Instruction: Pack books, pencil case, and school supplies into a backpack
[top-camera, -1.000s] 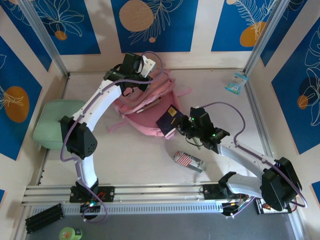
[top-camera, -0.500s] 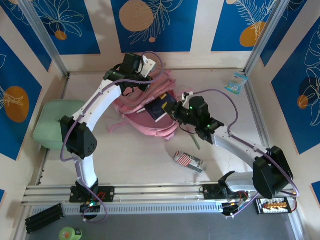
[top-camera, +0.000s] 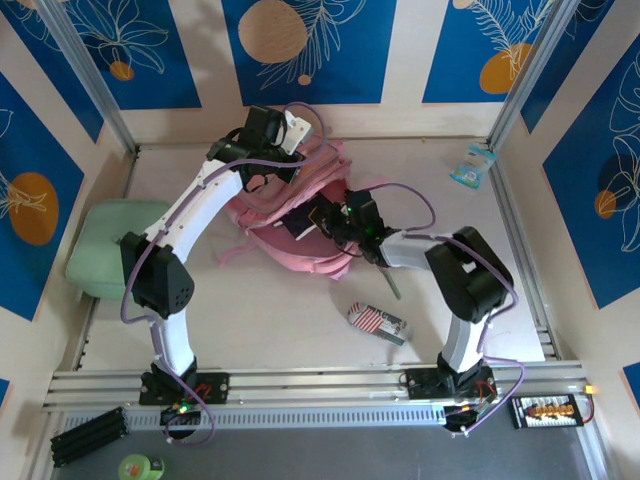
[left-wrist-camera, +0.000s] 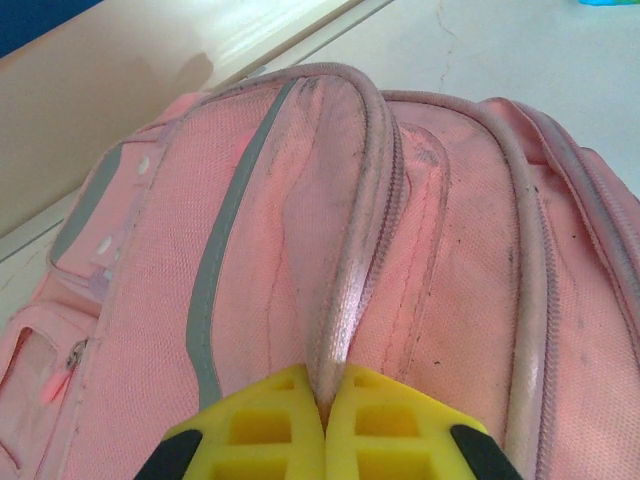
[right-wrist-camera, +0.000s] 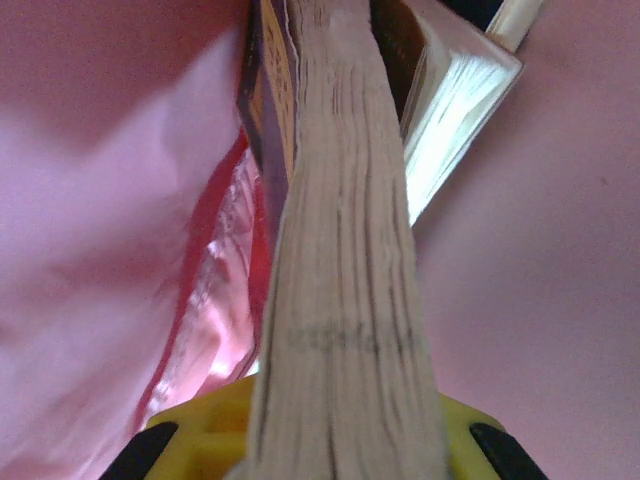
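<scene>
The pink backpack (top-camera: 300, 215) lies at the back middle of the table. My left gripper (top-camera: 268, 135) (left-wrist-camera: 325, 402) is shut on a pink piped edge (left-wrist-camera: 345, 270) of the backpack and holds it up. Reaching into the backpack's mouth, my right gripper (top-camera: 335, 218) (right-wrist-camera: 340, 440) is shut on a dark navy book (top-camera: 300, 220). That book's page edge (right-wrist-camera: 345, 250) runs up between pink walls (right-wrist-camera: 100, 200), with another book (right-wrist-camera: 460, 90) deeper inside. The striped pencil case (top-camera: 378, 322) and a thin green pen (top-camera: 391, 284) lie on the table nearer the front.
A mint-green flat case (top-camera: 105, 245) rests at the left edge of the table. A small blue packet (top-camera: 472, 165) lies at the back right. Metal rails run along both sides and the front.
My right arm has swung left and away from me, carrying the book from beside the backpack into its opening. The left arm has held still on the backpack edge.
</scene>
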